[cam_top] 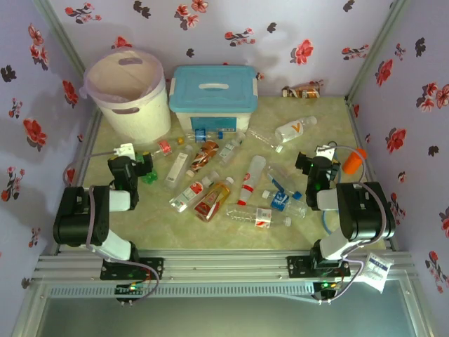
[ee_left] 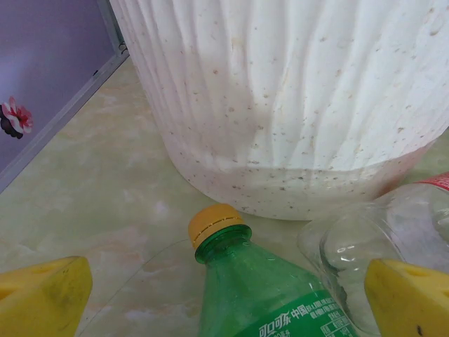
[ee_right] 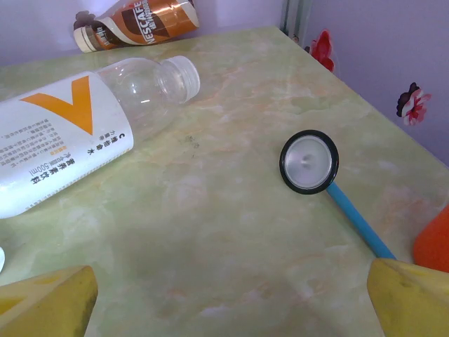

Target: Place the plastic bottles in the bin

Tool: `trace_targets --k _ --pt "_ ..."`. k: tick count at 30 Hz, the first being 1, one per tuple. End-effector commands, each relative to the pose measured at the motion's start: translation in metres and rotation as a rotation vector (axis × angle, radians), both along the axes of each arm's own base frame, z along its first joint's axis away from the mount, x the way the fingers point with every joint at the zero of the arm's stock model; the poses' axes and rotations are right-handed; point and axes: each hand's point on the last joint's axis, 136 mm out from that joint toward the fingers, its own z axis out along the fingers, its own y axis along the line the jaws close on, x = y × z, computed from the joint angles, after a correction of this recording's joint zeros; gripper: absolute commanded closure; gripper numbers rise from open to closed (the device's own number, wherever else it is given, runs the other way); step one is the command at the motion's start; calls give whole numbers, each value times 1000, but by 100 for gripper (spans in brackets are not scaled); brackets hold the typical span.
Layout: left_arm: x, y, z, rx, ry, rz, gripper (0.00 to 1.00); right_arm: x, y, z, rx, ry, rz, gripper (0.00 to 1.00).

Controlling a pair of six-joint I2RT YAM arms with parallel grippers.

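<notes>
Progress: at the start, by judgement. The plastic bottles (cam_top: pixel 214 199) lie scattered on the table (cam_top: pixel 140 228), between the two grippers and ahead of them. What shows of the inside of the bin (cam_top: pixel 133 118) from above is bare pink liner, so all the bottles seen are left to move.

The green bottle (ee_left: pixel 259 288) lies between the fingers of the left gripper (ee_left: pixel 226 298), cap pointing ahead at the bin wall just beyond it. This gripper is spread wide and grips nothing. The right gripper (ee_right: pixel 228 302) is likewise spread, over bare table, with a white-labelled bottle (ee_right: pixel 63 147) ahead to its left.

Table: pale green marble pattern, smooth. Walls (cam_top: pixel 280 35): lilac, flower-printed, on three sides.
</notes>
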Motion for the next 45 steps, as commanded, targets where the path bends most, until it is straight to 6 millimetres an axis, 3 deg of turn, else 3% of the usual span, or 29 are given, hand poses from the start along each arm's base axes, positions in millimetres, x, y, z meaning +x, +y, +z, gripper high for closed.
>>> trace_targets --k 1,45 --pt "1 2 6 32 -27 11 0 3 -1 8 -12 -30 -9 1" --pt "2 3 5 15 -22 1 0 5 -5 6 6 -21 -8 1"
